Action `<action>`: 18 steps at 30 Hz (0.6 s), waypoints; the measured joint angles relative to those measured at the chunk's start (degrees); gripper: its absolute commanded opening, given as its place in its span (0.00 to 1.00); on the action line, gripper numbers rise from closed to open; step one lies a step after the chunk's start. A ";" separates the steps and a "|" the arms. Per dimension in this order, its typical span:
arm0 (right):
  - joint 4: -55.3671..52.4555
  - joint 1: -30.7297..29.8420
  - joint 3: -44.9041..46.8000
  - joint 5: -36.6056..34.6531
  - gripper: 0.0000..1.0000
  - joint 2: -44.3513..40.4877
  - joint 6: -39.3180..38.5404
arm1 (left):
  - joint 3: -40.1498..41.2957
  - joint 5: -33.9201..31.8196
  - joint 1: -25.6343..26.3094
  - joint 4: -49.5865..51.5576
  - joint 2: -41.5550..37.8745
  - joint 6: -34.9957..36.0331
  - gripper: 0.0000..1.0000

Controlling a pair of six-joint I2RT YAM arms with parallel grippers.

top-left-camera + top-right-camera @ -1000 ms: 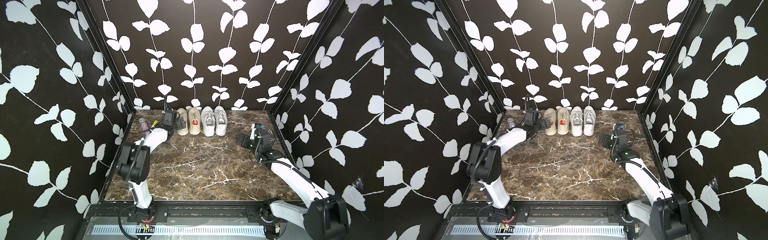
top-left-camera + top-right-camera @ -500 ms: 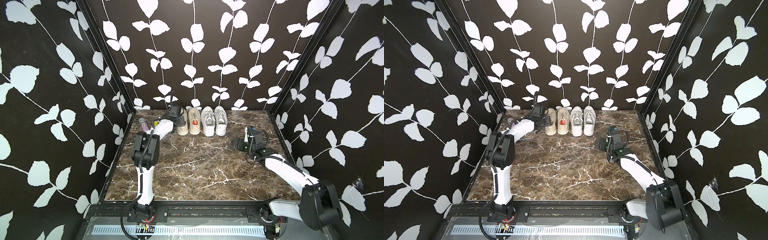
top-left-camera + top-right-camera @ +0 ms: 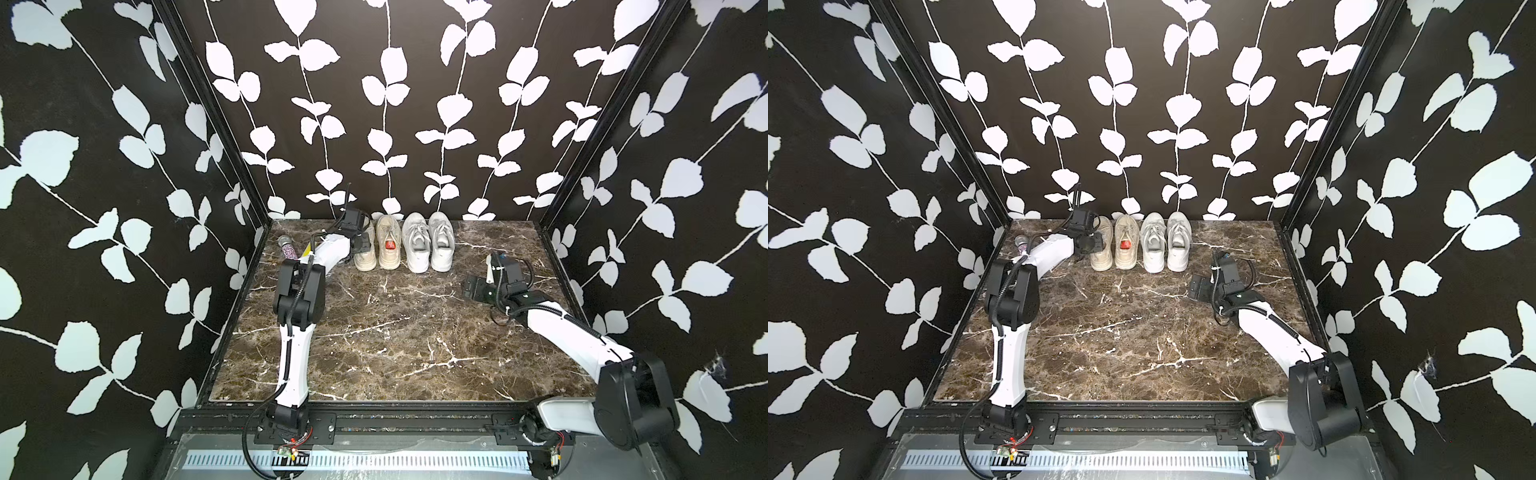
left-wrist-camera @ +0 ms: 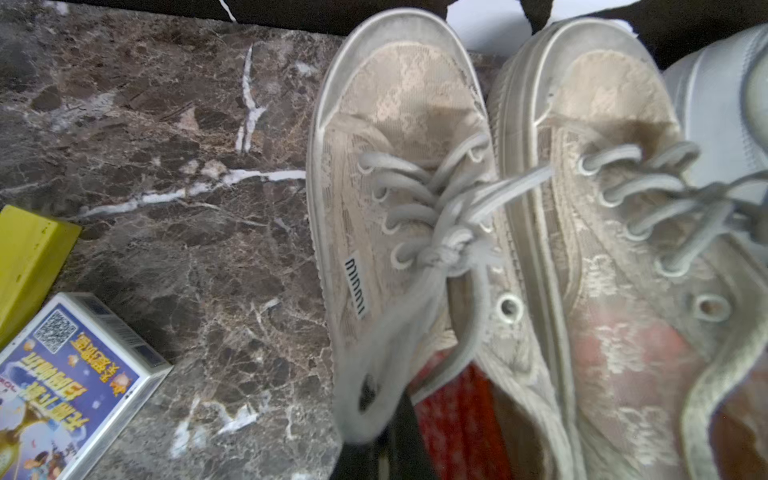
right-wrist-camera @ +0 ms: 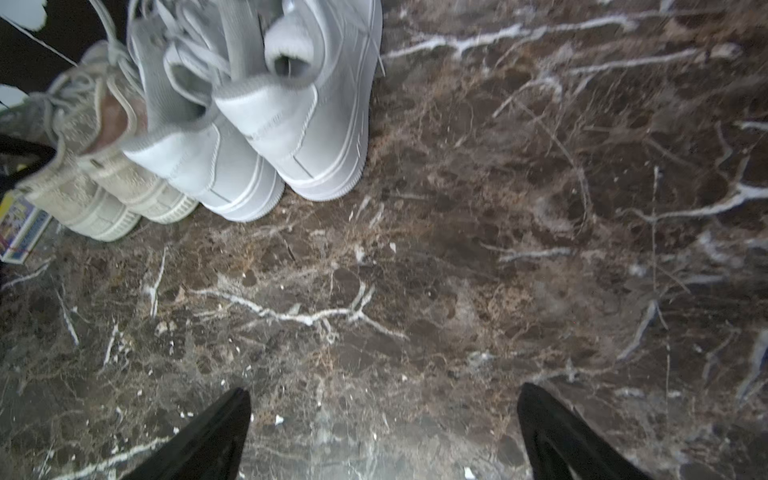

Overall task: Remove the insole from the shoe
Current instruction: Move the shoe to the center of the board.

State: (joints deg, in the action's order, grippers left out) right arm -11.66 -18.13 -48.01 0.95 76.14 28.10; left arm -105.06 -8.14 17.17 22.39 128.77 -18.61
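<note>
**Left pincer clamped at the beige shoe's heel; insole not out**

The scene is a booth with black walls [image 3: 386, 104] printed with white leaf vines, floored by a brown marble tabletop [image 3: 374, 340] veined in white. Four shoes line the back edge, toes to the wall. On the far left is the beige lace shoe [image 3: 365, 253], its twin is touching beside it, and then come two white sneakers [image 3: 417, 245].

The left gripper [image 3: 360, 245] sits at that first shoe's heel opening, jaws pressed together. The wrist view shows them at the edge of the shoe's collar. The red insole [image 4: 453, 415] lies inside the shoe, just beside the fingers.

Well apart, the right gripper [image 5: 384, 392] hangs low over bare marble, spread wide and holding nothing. A card box [image 4: 66, 382] and a yellow block [image 4: 29, 249] lie beside the shoe.
</note>
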 measured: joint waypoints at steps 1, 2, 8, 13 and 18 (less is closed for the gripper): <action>-0.68 -0.11 -0.13 0.37 0.99 0.11 0.00 | 0.26 -0.11 -0.02 -0.04 -0.22 0.20 0.00; -1.38 -0.24 -0.42 0.68 0.99 0.37 -0.02 | 0.87 -0.31 -0.02 -0.26 -0.63 0.26 0.00; -4.00 -2.43 -1.33 1.64 0.99 1.70 0.20 | 13.42 0.31 -0.28 -0.94 -10.34 -0.55 0.00; -4.46 -4.94 -1.33 1.64 0.98 1.68 0.81 | 27.69 2.95 -0.22 -2.99 -22.32 -3.96 0.00; -5.01 -6.71 -1.33 1.64 0.97 1.62 1.09 | 38.84 3.61 2.67 -4.57 -32.63 -6.45 0.00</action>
State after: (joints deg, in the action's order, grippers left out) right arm -16.67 -24.84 -49.34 2.59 77.76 29.19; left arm -66.22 -4.54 19.84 17.82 96.14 -25.06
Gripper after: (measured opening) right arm 0.973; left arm 0.051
